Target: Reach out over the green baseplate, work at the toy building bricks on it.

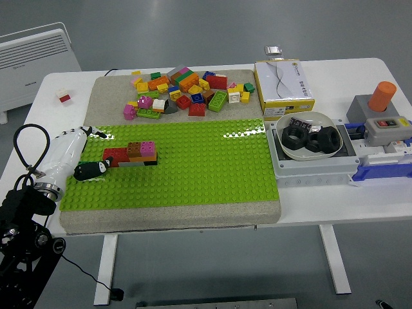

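So far, a short row of red, brown and pink bricks is seen pressed onto the left part of the green baseplate, while the loose brick pile on the grey mat beyond lies untouched, so most building seems left. At the baseplate's left edge the left hand is held loosely spread, gripping nothing; whether a green brick lies under it cannot be told. The right hand is not shown.

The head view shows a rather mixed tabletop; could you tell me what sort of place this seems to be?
Probably a robotics test lab: a white table holds a green baseplate with loose toy bricks behind it, beside a bowl of black nuts and a button box.
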Motion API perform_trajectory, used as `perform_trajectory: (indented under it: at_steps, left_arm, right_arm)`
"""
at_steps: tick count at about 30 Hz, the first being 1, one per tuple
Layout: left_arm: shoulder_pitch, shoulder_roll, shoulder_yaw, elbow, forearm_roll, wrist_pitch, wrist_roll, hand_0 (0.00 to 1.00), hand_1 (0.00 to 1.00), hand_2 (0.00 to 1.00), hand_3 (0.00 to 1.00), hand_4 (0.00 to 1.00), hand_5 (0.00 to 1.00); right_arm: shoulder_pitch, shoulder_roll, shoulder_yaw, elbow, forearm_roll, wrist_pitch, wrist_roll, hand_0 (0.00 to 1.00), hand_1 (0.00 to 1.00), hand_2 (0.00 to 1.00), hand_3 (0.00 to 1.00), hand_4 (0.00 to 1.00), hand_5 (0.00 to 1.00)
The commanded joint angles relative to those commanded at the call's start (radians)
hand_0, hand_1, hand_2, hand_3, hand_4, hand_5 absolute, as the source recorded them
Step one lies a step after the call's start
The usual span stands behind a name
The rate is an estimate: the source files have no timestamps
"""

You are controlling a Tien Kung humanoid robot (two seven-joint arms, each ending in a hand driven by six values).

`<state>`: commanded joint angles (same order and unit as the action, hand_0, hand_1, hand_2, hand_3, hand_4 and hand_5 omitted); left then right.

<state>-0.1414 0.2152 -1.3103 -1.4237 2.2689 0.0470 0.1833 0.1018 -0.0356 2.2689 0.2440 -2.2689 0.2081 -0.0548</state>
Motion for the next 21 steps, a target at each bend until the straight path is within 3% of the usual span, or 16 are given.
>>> perform_trajectory:
  at_steps: [5,6,9,21]
  left_arm:
    - [-0.010,0.019,-0.002,0.025,0.000,-0.060,0.040,0.970,0.905,0.869,0.641,0.694,0.121]
    - [-0.013,0.020,-0.002,0.029,0.000,-0.071,0.051,0.969,0.912,0.886,0.611,0.558,0.053]
    - [-0.020,0.019,-0.002,0.037,0.000,-0.098,0.070,0.969,0.912,0.886,0.611,0.558,0.053]
    - [-0.055,0.025,0.025,0.095,0.000,-0.111,0.073,0.972,0.920,0.898,0.612,0.494,0.009]
  right_arm:
    - [0.003,-0.003,0.000,0.003,0.000,0.001,-0.002,0.674,0.636,0.699,0.700,0.696,0.971]
    - [0.004,-0.004,0.000,0.004,0.000,0.002,-0.002,0.673,0.636,0.699,0.700,0.697,0.972]
    - [0.005,-0.005,0.000,0.005,0.000,0.002,-0.002,0.673,0.636,0.699,0.700,0.697,0.972]
    - [0.008,-0.007,0.000,0.007,0.000,0.002,-0.003,0.673,0.636,0.697,0.700,0.698,0.971]
